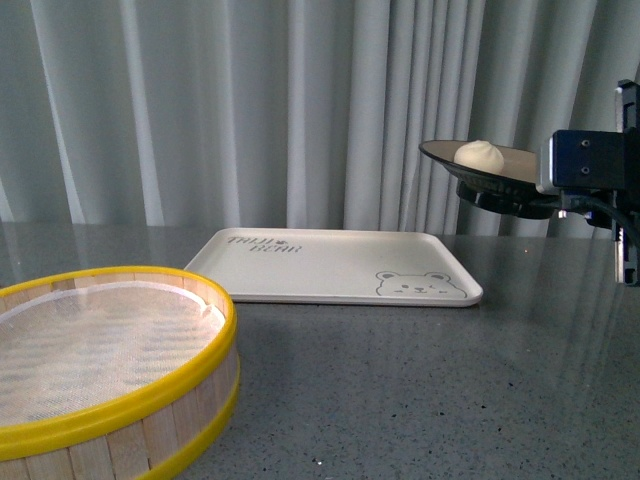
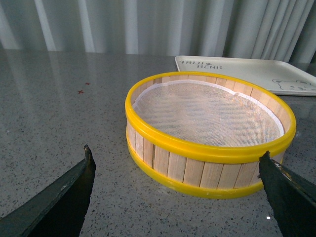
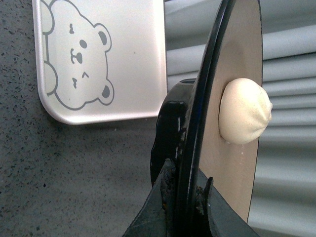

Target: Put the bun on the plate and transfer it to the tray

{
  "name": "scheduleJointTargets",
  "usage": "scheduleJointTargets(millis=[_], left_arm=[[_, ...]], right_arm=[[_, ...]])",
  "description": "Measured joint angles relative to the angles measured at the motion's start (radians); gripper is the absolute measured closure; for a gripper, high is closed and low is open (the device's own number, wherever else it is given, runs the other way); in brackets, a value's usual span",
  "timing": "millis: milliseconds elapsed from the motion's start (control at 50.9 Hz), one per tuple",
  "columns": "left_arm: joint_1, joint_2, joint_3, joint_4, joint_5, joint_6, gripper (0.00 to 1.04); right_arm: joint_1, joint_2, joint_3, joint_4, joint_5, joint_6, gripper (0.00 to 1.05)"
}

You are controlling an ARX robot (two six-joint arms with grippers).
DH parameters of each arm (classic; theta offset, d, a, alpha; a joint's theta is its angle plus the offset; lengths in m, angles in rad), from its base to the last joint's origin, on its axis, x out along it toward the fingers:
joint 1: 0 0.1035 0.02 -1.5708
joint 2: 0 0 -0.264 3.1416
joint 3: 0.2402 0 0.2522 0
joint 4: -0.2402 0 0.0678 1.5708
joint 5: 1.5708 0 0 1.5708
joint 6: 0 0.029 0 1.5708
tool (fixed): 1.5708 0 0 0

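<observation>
Aloft right of tray [image 1: 300, 268] | right gripper [image 3: 187, 195] pinched on plate [image 1: 490, 185] rim | bun [image 1: 479, 154] soft, unsecured, may roll; plate rigid, keep level | left gripper [image 2: 177, 151] spread, empty.

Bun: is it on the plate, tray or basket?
The black-rimmed plate, held in the right gripper, carries the bun; the tray and yellow-rimmed basket rest on the table.

The cream-white bun [image 1: 480, 154], its top pleated, sits near the middle of the plate [image 1: 437, 153]. The plate is beige inside with a black rim and is held tilted in the air, its rim clamped in the right gripper [image 3: 187, 183]. It is perhaps just past the far right corner of the tray [image 1: 330, 265]. The cream tray lies flat on the surface [image 1: 400, 380].
</observation>
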Motion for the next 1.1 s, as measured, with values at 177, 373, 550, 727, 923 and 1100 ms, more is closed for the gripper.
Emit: scheduleJointTargets(millis=[177, 373, 550, 727, 923, 1100], left_arm=[[0.0, 0.0, 0.0, 0.0, 0.0, 0.0, 0.07], [0.0, 0.0, 0.0, 0.0, 0.0, 0.0, 0.07], [0.0, 0.0, 0.0, 0.0, 0.0, 0.0, 0.07], [0.0, 0.0, 0.0, 0.0, 0.0, 0.0, 0.07], [0.0, 0.0, 0.0, 0.0, 0.0, 0.0, 0.07], [0.0, 0.0, 0.0, 0.0, 0.0, 0.0, 0.07]], right_arm=[[0.037, 0.066, 0.111, -0.095, -0.014, -0.029, 1.02], [0.085, 0.132, 0.196, -0.163, -0.018, -0.045, 1.02], [0.12, 0.205, 0.287, -0.238, -0.018, -0.077, 1.02], [0.142, 0.286, 0.388, -0.316, -0.017, -0.108, 1.02], [0.155, 0.376, 0.515, -0.393, -0.016, -0.134, 1.02], [0.166, 0.428, 0.587, -0.427, -0.019, -0.134, 1.02]])
